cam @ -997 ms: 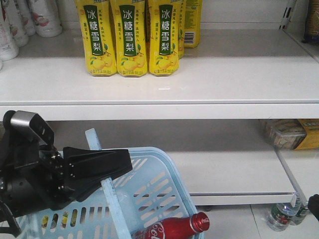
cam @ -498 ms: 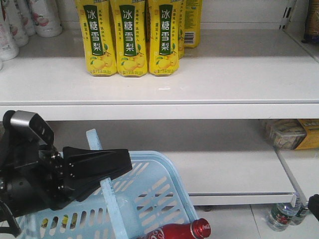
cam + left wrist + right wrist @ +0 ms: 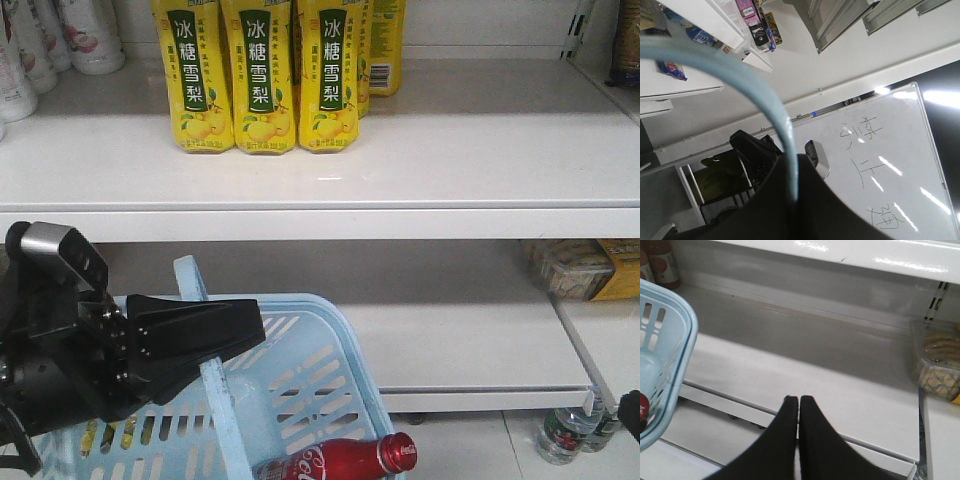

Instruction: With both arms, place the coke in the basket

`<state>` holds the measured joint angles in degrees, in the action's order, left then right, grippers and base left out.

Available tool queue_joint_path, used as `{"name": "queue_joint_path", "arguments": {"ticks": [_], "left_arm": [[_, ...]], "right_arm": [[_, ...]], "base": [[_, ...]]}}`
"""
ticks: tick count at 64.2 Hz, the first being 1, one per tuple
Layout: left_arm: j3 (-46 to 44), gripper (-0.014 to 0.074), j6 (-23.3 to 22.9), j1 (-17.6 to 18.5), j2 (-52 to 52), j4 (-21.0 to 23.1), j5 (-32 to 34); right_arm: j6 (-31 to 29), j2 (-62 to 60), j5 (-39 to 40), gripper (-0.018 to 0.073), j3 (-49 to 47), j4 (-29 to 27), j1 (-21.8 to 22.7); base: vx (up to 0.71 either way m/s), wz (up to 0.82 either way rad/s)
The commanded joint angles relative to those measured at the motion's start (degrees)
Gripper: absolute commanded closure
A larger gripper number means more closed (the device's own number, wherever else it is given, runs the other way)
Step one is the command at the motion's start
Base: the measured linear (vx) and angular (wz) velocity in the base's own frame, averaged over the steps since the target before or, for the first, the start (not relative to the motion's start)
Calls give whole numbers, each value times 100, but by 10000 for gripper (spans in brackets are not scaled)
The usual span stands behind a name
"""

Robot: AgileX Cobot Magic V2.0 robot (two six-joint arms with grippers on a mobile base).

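Observation:
The light blue basket (image 3: 320, 380) hangs tilted at the lower left of the front view. My left gripper (image 3: 240, 330), with a silver-grey block on top, is shut on its swing handle (image 3: 218, 410). The left wrist view shows the same handle (image 3: 760, 95) running as an arc into the shut left gripper (image 3: 792, 175). The red coke (image 3: 330, 462) lies on its side inside the basket, red cap to the right. My right gripper (image 3: 799, 400) is shut and empty over the lower shelf, right of the basket's corner (image 3: 682, 335). A sliver of the coke (image 3: 642, 405) shows there.
Yellow pear-drink bottles (image 3: 265, 75) and white bottles (image 3: 40, 45) stand on the upper shelf. A clear food packet (image 3: 575, 270) lies at the lower shelf's right end and also shows in the right wrist view (image 3: 940, 365). Water bottles (image 3: 565, 430) stand on the floor.
The basket dipped a little and came back up in my left gripper. The coke inside shifted slightly to the left. The right gripper was already shut and has not moved.

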<state>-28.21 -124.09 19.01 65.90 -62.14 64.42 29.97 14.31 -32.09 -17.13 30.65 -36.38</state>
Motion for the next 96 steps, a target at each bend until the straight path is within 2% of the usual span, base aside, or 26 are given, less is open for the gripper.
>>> {"name": "queue_joint_path", "arguments": {"ticks": [1, 9, 23, 31, 42, 49, 57, 65, 71, 77, 83, 90, 96], "left_arm": [[-206, 603, 15, 31, -84, 638, 1208], [-182, 603, 184, 31, 3, 428, 789], [-70, 603, 1040, 31, -4, -211, -248], [163, 603, 1581, 36, -43, -91, -584], [604, 603, 2477, 36, -371, 554, -958], [910, 603, 3560, 36, -754, 910, -1147], [1299, 603, 4860, 36, -1188, 1662, -1153], [1744, 603, 5913, 36, -1590, 2454, -1180], [2147, 603, 6499, 36, -1918, 2969, -1179], [2520, 603, 6891, 36, -2246, 3286, -1179], [2890, 603, 7075, 36, -2501, 3563, -1212], [2869, 603, 7144, 36, -2769, 3615, -1985], [2869, 603, 7176, 31, -2895, 4179, -2733]], "right_arm": [[-10, 57, 280, 564, -139, 201, 31], [-10, 57, 275, 564, -139, 209, 31], [-10, 57, 275, 564, -139, 209, 31], [-10, 57, 275, 564, -139, 209, 31], [-10, 57, 275, 564, -139, 209, 31], [-10, 57, 275, 564, -139, 209, 31], [-10, 57, 275, 564, -139, 209, 31], [-10, 57, 275, 564, -139, 209, 31], [-10, 57, 275, 564, -139, 209, 31], [-10, 57, 275, 564, -139, 209, 31], [-10, 57, 275, 564, -139, 209, 31], [-10, 57, 275, 564, -139, 209, 31], [-10, 57, 275, 564, -139, 209, 31]], "base": [[0, 0], [0, 0], [0, 0], [0, 0], [0, 0], [0, 0], [0, 0], [0, 0], [0, 0], [0, 0], [0, 0], [0, 0], [0, 0]]}}
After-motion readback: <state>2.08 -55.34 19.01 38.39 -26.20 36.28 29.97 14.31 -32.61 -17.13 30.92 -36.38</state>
